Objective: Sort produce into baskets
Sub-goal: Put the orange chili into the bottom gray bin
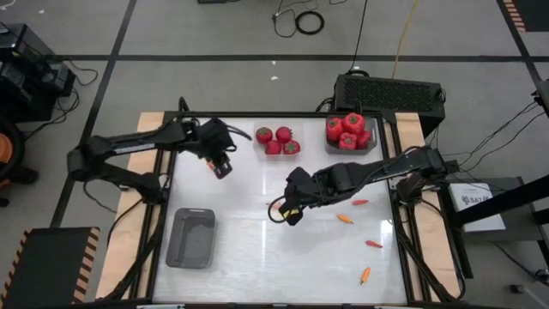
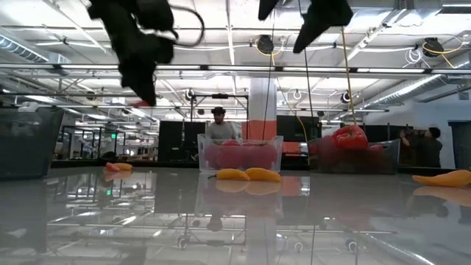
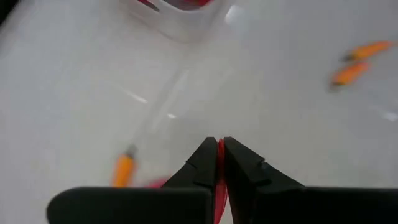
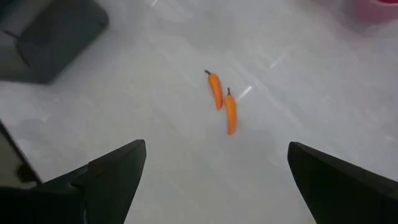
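Note:
My left gripper (image 1: 220, 165) hangs above the table's far left part, shut on a small red pepper (image 3: 219, 163). My right gripper (image 1: 288, 211) is open and empty above the table's middle, over two small orange peppers (image 4: 222, 101) that lie side by side on the table. A grey basket (image 1: 193, 237) sits at the near left with nothing in it. A second basket (image 1: 372, 142) at the far right holds several red bell peppers (image 1: 347, 131). Several tomatoes (image 1: 277, 140) sit in a cluster at the far middle. My left gripper pinches the red pepper (image 3: 220, 152) between its two fingers, which point down. Only a thin red strip shows between the fingers, so I cannot tell which part of the pepper they are on. The pepper is lifted clear of the table.
Loose peppers lie at the near right: a red one (image 1: 360, 202), an orange one (image 1: 345, 219), a red one (image 1: 374, 244) and an orange one (image 1: 365, 275). A black box (image 1: 388, 93) stands beyond the far edge. People stand in the room behind (image 2: 219, 126).

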Controlling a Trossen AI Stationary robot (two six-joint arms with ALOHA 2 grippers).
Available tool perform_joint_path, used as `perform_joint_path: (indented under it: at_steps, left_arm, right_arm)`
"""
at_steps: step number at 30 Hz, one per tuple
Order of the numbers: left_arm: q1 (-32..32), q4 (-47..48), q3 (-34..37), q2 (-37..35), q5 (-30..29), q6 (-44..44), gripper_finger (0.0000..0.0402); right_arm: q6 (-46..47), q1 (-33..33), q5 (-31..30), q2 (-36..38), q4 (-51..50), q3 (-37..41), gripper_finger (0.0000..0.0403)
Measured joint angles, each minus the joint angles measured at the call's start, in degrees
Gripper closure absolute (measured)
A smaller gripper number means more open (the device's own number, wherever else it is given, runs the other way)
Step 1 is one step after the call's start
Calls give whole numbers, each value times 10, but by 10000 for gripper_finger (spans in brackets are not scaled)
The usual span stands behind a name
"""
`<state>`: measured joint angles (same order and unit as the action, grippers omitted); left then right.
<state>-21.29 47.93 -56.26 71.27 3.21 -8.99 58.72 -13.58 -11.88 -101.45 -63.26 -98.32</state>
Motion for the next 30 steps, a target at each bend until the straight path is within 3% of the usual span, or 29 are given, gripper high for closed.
perform_joint_path:
  at_steps: [9, 14, 19, 24, 30]
  left_arm:
    - [163, 47, -4, -145, 19, -301, 381]
    - [285, 70, -4, -189, -21, -482, 381]
    - [417, 116, -4, -187, -70, -636, 381]
    - [508, 167, -3, -157, -84, -744, 381]
    - [584, 132, 26, -104, -84, -802, 381]
  right_arm:
    - [-167, -7, -13, -1, 124, 147, 19]
    - [-224, 2, -31, 0, 238, 238, 19]
    - [-258, 17, -32, 0, 374, 320, 19]
    - [-298, 30, -39, 0, 496, 383, 19]
    - [-293, 35, -48, 0, 525, 423, 19]
